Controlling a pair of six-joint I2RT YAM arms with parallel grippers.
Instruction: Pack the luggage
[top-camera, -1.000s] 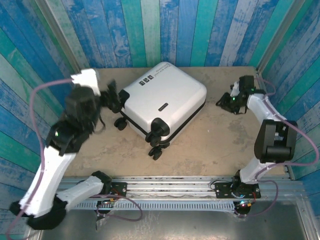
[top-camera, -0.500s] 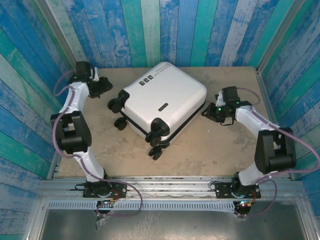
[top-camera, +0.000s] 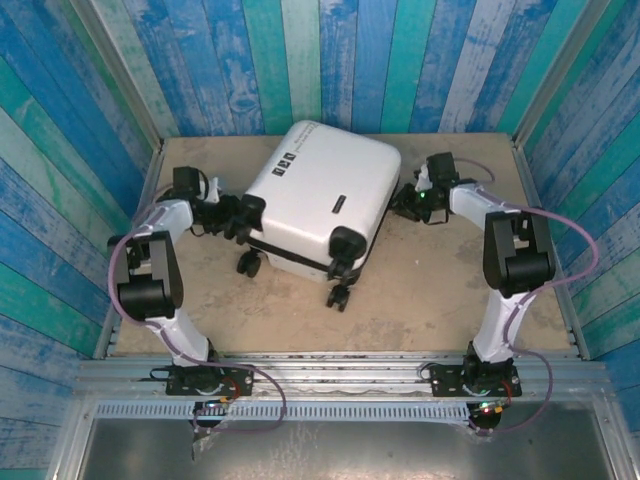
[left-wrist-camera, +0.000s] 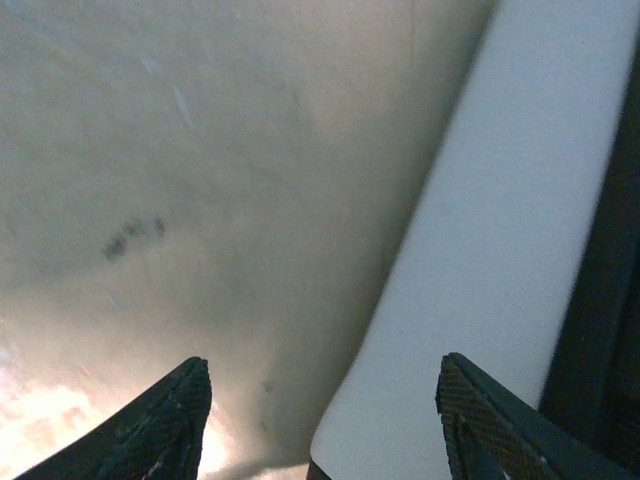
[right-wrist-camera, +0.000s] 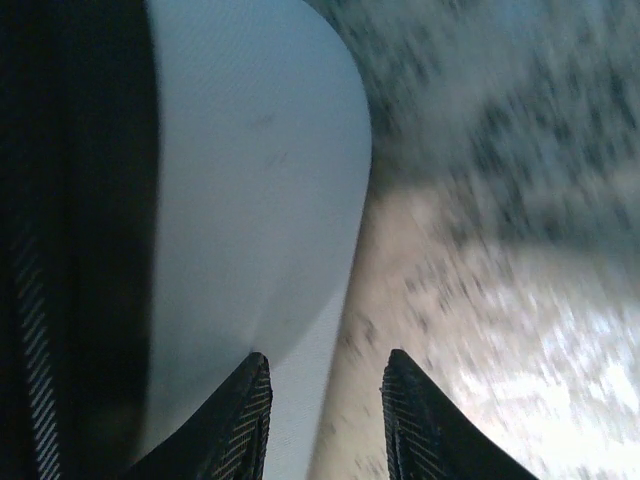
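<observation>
Tan table (top-camera: 430, 290) carries 1 closed white luggage (top-camera: 320, 190) near its back.

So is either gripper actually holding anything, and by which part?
Nothing gripped. Left gripper and right gripper are both open, at opposite sides of the white hard-shell suitcase.

the left arm (top-camera: 165, 215) and the right arm (top-camera: 478, 204) are white shell links joined by black drum-shaped joints. a mauve cable (top-camera: 111, 270) loops back from the fingers along each. the left gripper (left-wrist-camera: 320, 365) has black fingers (left-wrist-camera: 165, 425), tapered, with finely cross-hatched pads; the right gripper (right-wrist-camera: 327, 358) has the same black ribbed fingers (right-wrist-camera: 415, 420). a green light (top-camera: 424, 196) glows just behind the right fingers.
</observation>
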